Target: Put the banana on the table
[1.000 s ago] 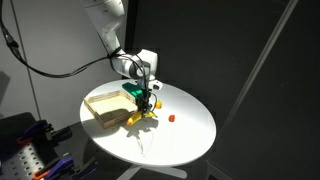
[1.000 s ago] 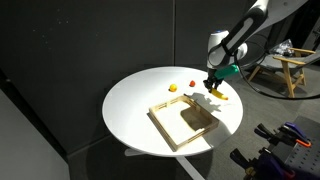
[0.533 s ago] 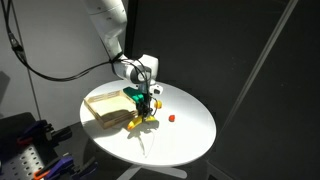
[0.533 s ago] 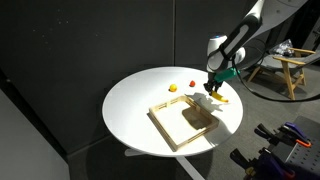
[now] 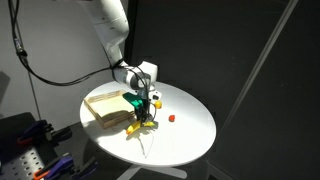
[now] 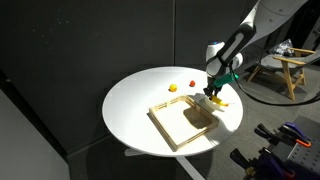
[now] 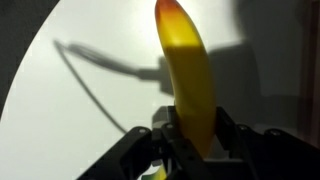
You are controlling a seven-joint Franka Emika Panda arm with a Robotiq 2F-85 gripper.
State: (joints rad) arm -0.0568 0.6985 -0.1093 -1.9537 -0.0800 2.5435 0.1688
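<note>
The yellow banana (image 7: 188,75) is held between my gripper's (image 7: 195,130) fingers and fills the middle of the wrist view, its tip pointing away over the white table (image 7: 60,110). In both exterior views the gripper (image 5: 145,108) (image 6: 212,92) is low over the round white table (image 5: 185,135) (image 6: 135,105), just beside the tray. The banana (image 5: 138,124) (image 6: 220,99) shows below the fingers, at or just above the tabletop; I cannot tell whether it touches.
A shallow light-wood tray (image 5: 103,110) (image 6: 170,128) sits on the table next to the gripper. A tiny round yellow object (image 6: 172,88) and a tiny red object (image 5: 171,117) (image 6: 189,82) lie on the table. Dark wall panels stand behind the table.
The gripper has lowered a little toward the tabletop with the banana still in it.
</note>
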